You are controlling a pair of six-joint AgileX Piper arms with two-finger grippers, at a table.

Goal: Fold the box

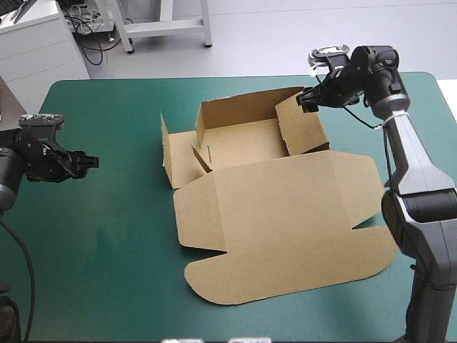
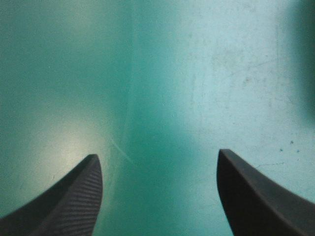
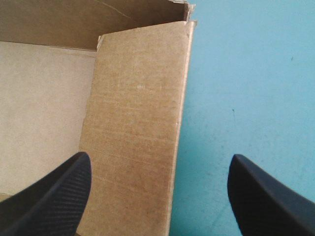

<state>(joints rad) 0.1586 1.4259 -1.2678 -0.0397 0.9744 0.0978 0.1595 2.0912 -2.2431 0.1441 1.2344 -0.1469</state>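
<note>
Right wrist view: box [image 3: 133,123] under right hand [image 3: 161,156].

text: none readable | labels: none | numbers: none

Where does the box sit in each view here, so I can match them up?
High view: box mid-table, its lid flat toward the near edge.
Left wrist view: not in it; only cover.
Right wrist view: a raised wall under the right gripper, cover beside it.
Shared landmark: that wall, at the same gripper in the high view.
</note>
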